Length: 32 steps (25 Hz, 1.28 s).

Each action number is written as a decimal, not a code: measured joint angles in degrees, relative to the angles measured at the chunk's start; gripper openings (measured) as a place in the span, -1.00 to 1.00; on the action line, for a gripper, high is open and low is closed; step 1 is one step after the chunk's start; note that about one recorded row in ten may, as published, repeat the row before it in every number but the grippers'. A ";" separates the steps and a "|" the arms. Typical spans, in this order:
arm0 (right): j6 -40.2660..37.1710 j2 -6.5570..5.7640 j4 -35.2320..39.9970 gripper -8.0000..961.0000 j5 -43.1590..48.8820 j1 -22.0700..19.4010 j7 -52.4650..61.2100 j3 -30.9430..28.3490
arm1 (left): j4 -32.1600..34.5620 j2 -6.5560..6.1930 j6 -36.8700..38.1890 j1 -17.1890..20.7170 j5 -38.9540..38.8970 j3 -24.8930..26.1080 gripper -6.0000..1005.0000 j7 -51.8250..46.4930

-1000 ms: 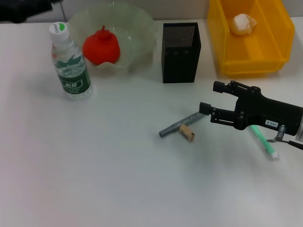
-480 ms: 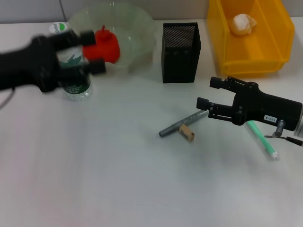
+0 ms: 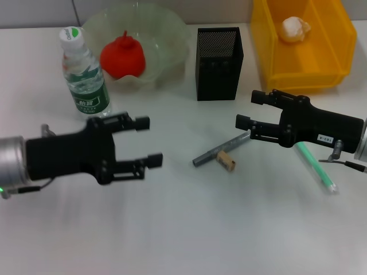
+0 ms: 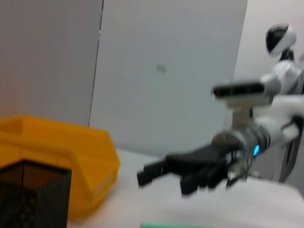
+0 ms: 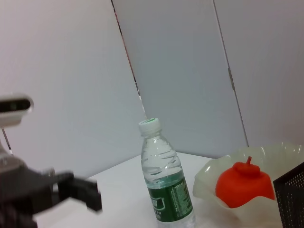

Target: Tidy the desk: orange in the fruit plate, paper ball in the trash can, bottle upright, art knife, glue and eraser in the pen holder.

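Your right gripper [image 3: 248, 110] has its fingers spread wide and empty well above the grey stick [image 3: 221, 149] and the tiny eraser [image 3: 226, 161] touching it on the surface [image 3: 183, 229], both probably light, stiff, skittish, so pinch the stick mid-length.

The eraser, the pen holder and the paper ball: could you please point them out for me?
eraser [image 3: 226, 161], head view, middle of the tan block.
pen holder [image 3: 219, 67], head view, front mesh wall.
paper ball [image 3: 294, 28], head view, centre of the wad.
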<state>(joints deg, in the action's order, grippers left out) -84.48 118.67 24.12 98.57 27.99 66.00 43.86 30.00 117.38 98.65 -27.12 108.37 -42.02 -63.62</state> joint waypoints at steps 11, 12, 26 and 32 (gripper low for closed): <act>-0.12 -0.42 0.89 0.71 1.45 1.33 3.46 0.26 | -3.28 0.69 -3.82 0.05 2.89 0.21 0.59 4.73; -0.13 -0.53 0.96 0.71 2.19 1.64 4.28 0.27 | -3.29 0.69 -3.84 0.06 2.90 0.22 0.59 4.74; -5.87 -1.25 15.49 0.68 11.92 3.78 27.87 5.62 | -3.91 0.75 -4.98 0.47 2.82 0.36 0.59 5.69; -11.51 -1.40 28.09 0.67 23.41 5.94 45.15 6.91 | -3.91 0.80 -4.98 0.58 2.65 0.43 0.59 5.70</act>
<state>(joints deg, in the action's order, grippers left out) -95.99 117.27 52.21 121.98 33.93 111.15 50.77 26.10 118.18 93.66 -26.54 111.03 -41.59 -57.92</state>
